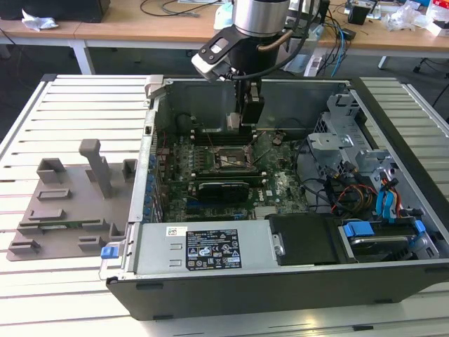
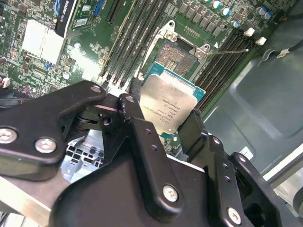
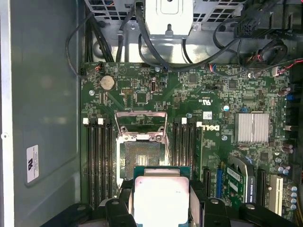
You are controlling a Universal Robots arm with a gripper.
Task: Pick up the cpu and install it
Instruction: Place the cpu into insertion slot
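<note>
In the exterior view, my gripper (image 1: 249,118) hangs inside the open computer case (image 1: 144,168) that stands on the slatted tabletop (image 1: 70,105), low over the motherboard (image 1: 280,182) and close above the socket (image 1: 228,159). In the second wrist view, my fingers (image 2: 135,111) are pinching the cpu (image 2: 170,104) by two opposite edges. It is held flat with its pale metal top towards the camera and is clear of the board, and the bare socket lies just beyond it. In the first wrist view the cpu sits between both fingers, raised above the socket's near edge and not seated. The socket's contacts are uncovered and its frame looks swung back. I judge the chip to be light, thin and quite stiff, so it needs little squeeze. Its smooth lid would be slippery, so the edges of the green carrier are the right place to hold it. The underside and the socket's contacts look delicate, so a tilt or a slide on contact could do harm.
</note>
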